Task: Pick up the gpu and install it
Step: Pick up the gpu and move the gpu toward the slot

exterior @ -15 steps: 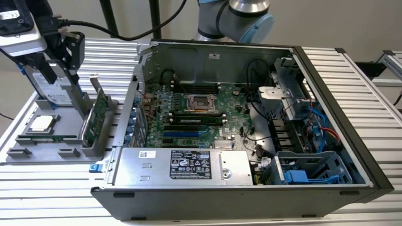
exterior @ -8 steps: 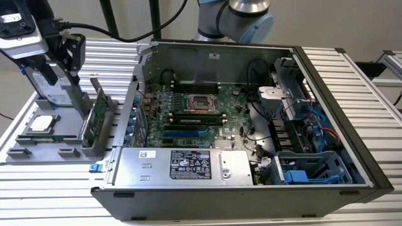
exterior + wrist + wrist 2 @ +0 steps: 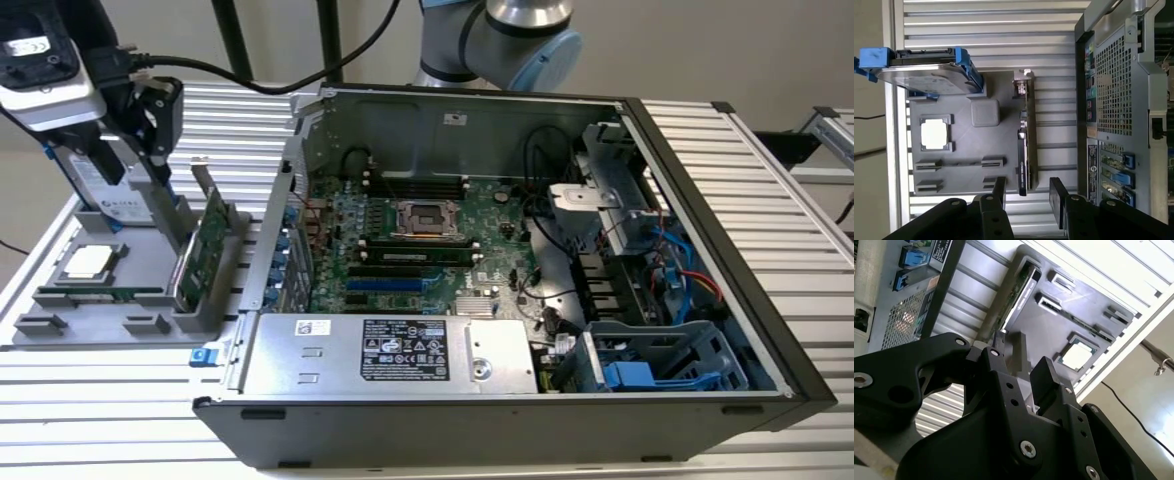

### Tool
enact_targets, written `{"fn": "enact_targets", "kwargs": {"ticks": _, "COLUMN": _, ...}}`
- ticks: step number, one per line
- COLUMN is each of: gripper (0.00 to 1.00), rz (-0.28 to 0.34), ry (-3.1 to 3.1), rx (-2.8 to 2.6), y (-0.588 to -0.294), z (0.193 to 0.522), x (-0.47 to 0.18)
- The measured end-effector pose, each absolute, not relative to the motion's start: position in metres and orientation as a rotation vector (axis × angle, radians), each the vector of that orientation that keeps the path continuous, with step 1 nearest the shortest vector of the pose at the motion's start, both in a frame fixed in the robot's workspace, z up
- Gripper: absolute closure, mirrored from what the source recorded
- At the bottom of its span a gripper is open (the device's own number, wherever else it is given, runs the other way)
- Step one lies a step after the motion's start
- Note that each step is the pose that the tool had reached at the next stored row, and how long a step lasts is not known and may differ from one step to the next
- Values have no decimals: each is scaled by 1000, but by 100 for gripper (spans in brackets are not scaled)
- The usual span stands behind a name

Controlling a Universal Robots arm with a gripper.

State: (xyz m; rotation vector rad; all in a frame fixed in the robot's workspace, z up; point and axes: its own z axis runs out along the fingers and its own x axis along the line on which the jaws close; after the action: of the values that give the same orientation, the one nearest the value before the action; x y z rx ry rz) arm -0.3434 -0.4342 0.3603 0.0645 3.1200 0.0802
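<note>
**Open gripper (image 3: 1028,197) near the gpu (image 3: 198,255)**

Exterior view, from its left: grey tray (image 3: 100,335), the gpu standing on edge in it, then the open computer case (image 3: 534,430). The first wrist view adds the gripper's fingers (image 3: 1058,197), spread wide and empty.

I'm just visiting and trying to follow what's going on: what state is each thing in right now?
gripper: open, holding nothing.
gpu: upright on edge in the gray holder, not picked up.
hard drive: on edge in the holder.
processor chip: flat in its recess.
computer case: side open, board exposed.
</note>
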Motion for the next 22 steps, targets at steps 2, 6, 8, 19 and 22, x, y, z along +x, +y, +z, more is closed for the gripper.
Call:
{"fn": "enact_targets", "kwargs": {"ticks": 2, "gripper": 0, "rz": 80, "ry": 3120, "rx": 65, "y": -434, "z": 359, "x": -343}}
{"fn": "enact_targets", "kwargs": {"ticks": 6, "gripper": 0, "rz": 80, "ry": 3120, "rx": 65, "y": -434, "z": 356, "x": -343}}
{"fn": "enact_targets", "kwargs": {"ticks": 8, "gripper": 0, "rz": 80, "ry": 3120, "rx": 65, "y": -434, "z": 355, "x": -343}}
{"fn": "enact_targets", "kwargs": {"ticks": 19, "gripper": 0, "rz": 80, "ry": 3120, "rx": 65, "y": -434, "z": 348, "x": -343}}
{"fn": "enact_targets", "kwargs": {"ticks": 22, "gripper": 0, "rz": 80, "ry": 3120, "rx": 65, "y": -434, "z": 346, "x": -343}}
